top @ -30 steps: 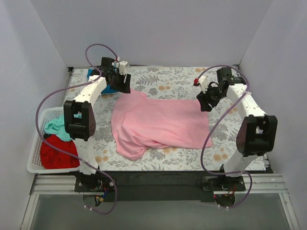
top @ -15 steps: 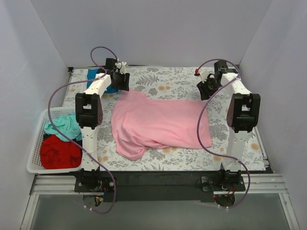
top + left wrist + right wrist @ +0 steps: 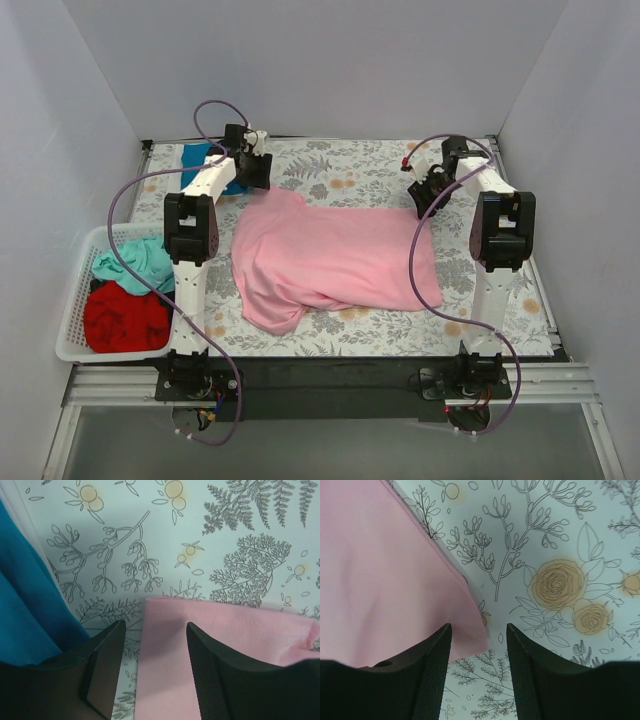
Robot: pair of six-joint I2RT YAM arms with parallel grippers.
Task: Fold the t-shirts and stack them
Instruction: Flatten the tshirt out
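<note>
A pink t-shirt (image 3: 330, 262) lies spread on the floral table cloth, bunched at its near left. My left gripper (image 3: 262, 178) is open and low over the shirt's far left corner (image 3: 165, 645), its jaws straddling the edge. My right gripper (image 3: 424, 195) is open over the shirt's far right corner (image 3: 470, 635), which lies between its fingers (image 3: 432, 670). A blue t-shirt (image 3: 205, 162) lies folded at the far left, also in the left wrist view (image 3: 30, 610).
A white basket (image 3: 72, 300) at the near left holds a teal shirt (image 3: 135, 262) and a red shirt (image 3: 125, 318). White walls close in the table at the back and sides. The floral cloth (image 3: 350, 165) shows bare around the pink shirt.
Both arms have reached farther back and lowered toward the pink shirt's far corners. The right gripper came down over the shirt's far right corner. The shirt has not moved.
</note>
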